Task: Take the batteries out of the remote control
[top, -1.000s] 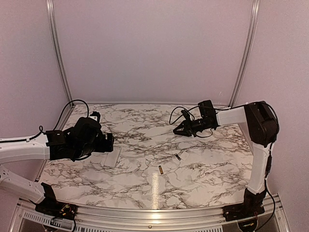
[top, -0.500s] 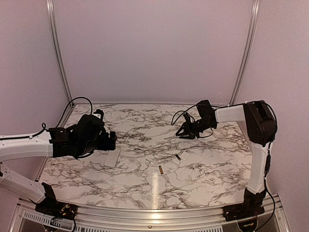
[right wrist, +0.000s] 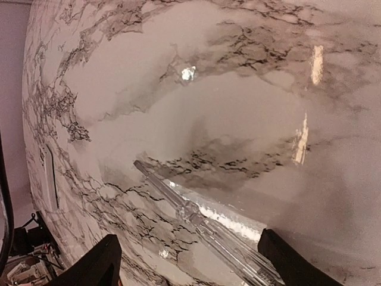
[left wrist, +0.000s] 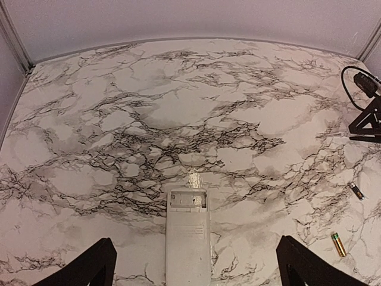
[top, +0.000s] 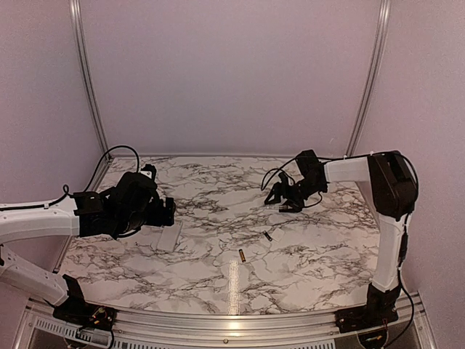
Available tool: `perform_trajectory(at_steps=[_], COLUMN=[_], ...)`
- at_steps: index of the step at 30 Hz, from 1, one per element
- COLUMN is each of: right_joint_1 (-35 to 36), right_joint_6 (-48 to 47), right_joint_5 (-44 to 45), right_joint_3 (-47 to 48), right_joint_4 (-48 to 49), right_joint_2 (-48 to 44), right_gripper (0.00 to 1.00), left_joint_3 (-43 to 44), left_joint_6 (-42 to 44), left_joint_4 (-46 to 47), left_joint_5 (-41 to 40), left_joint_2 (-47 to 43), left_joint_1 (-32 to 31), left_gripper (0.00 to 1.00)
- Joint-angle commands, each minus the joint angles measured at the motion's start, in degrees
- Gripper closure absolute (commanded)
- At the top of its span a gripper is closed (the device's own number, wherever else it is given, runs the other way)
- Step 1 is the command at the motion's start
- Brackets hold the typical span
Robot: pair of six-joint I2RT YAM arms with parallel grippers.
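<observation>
Two batteries (left wrist: pixel 338 244), remote control (left wrist: pixel 188 250), label (left wrist: pixel 189 231) illegible

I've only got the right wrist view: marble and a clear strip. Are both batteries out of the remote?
Observer: Yes: one battery and the other battery lie loose on the table, apart from each other.
Operator: What's the other arm doing?
Observer: The left claw is open over the remote control, not gripping it.
Operator: And inside the remote?
Observer: Its compartment is open at the far end, no battery visible inside.
</observation>
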Motion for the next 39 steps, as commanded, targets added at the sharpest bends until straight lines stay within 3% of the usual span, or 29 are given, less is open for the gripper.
perform_trajectory(at_steps=[1,5,13,25,33,39], right_joint_1=[0.2,0.2,1.5,9.7,11.4,11.5], right_joint_6=[-1.4,-2.6,-6.1,-10.6,-8.0,-5.7], right_joint_5=[7.2,12.2,23.6,56.1,64.6,69.1], right_joint_3=[1.3,1.7,3.8,14.5,15.1,13.0], right_joint_4=[-4.8,-8.1,-15.0,-31.3,-38.0,-38.8], right_joint_2=[-2.4,-3.7,-5.3,-0.5,2.1,-1.9], right_gripper=[0.19,0.06,0.02,0.02,0.01,0.02], left_joint_3=[-0.2,-0.2,0.7,2.7,3.9,4.6], left_joint_6=[0.2,0.3,1.3,2.9,3.6,4.1], left_joint_4=[0.6,0.8,2.3,3.4,3.4,2.5], left_joint_5=[-0.9,-1.1,-1.0,-1.0,-1.0,-0.9], left_joint_2=[-0.6,-0.5,1.3,3.9,5.1,5.3], left_joint_1=[0.2,0.2,0.2,0.2,0.1,0.2], left_gripper=[0.01,0.01,0.01,0.01,0.01,0.01])
